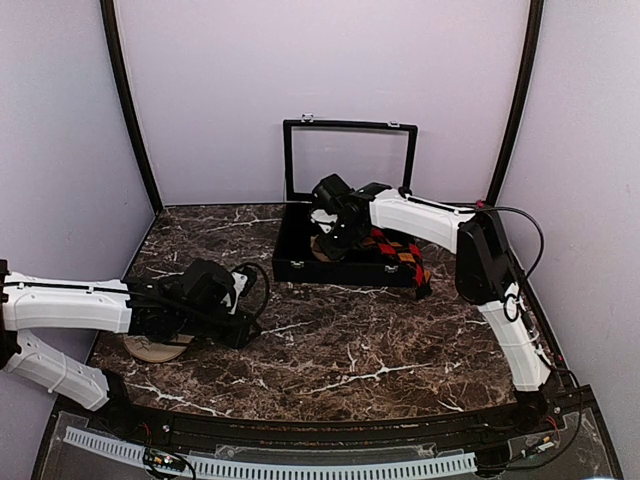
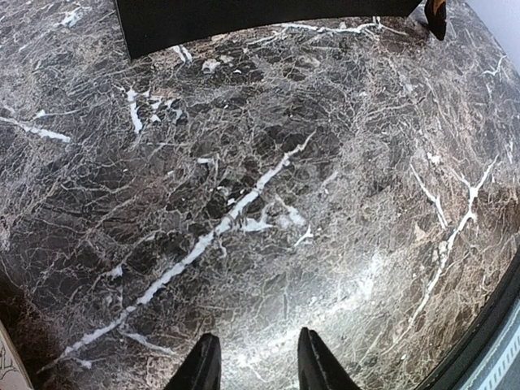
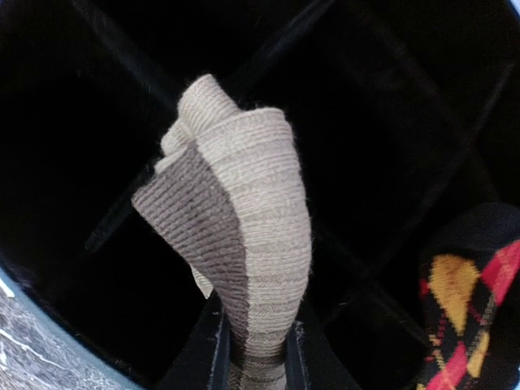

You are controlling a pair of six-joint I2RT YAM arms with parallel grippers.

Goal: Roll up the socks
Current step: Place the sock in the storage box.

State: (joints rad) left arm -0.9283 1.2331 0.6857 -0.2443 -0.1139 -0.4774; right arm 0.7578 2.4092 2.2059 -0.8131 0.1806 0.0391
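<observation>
Right wrist view: a beige sock (image 3: 252,211) with a grey-brown panel is seen pinched at its lower end between the two fingers of the right end effector (image 3: 254,348), which are pressed in against the knit. The sock is loosely curled on itself. Its long axis runs straight out ahead of the fingers, so the free end is the part farthest from the end effector. Beyond that end the dark interior of the black box (image 1: 300,262) is seen, crossed by dividers (image 3: 366,268). The tip appears over a divider rather than over the middle of a compartment, though depth cannot be judged. An argyle sock (image 3: 467,309) lies in the box, off to the right of the fingers and apart from the held one.

In the top external view the right arm is reached over the box, so the sock is clearly that arm's to handle. The left end effector (image 2: 258,361) is spread with nothing between its fingers, low over bare worktop (image 2: 260,162) and well apart from the box. A tan flat item (image 1: 150,348) lies under the left arm; its kind cannot be told.

The coming move is judged to depend on lining the sock's hanging end up with one compartment.
</observation>
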